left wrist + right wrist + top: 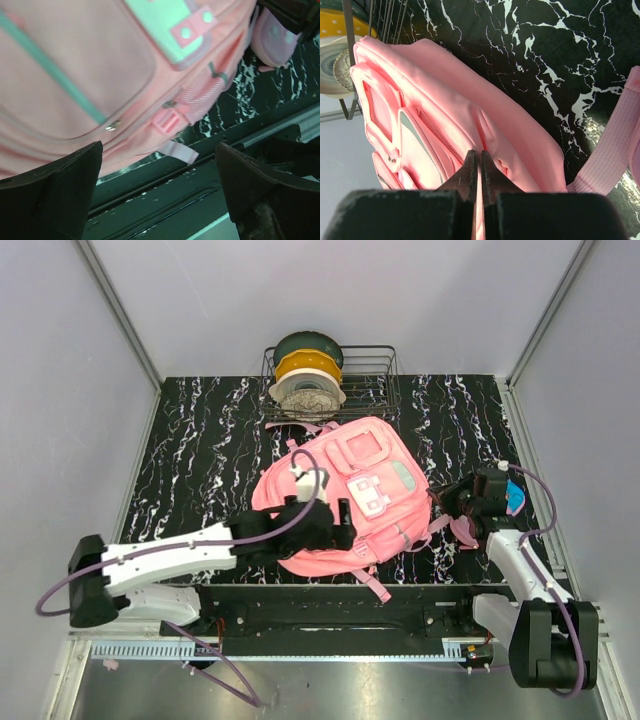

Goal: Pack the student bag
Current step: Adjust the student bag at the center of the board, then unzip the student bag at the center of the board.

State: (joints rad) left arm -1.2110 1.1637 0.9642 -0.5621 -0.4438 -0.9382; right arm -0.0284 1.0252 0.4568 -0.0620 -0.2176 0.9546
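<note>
The student bag (350, 490), a large soft pink backpack with white and pale-green patches, lies flat in the middle of the black marbled table. My left gripper (338, 525) hovers open over the bag's near-left edge. In the left wrist view its jaws (159, 152) stand wide apart with nothing between them, above a pink strap tab (180, 151). My right gripper (452, 502) is at the bag's right side. Seen from the right wrist, this gripper (480, 154) is shut, its tips against a seam of the student bag (445, 115). Whether they pinch fabric is not visible.
A wire dish rack holding plates and bowls stands behind the bag. A small pink item (465, 530) and a blue piece (515, 498) lie by the right wrist. A black rail (330, 602) runs along the near edge. Pale walls enclose the table.
</note>
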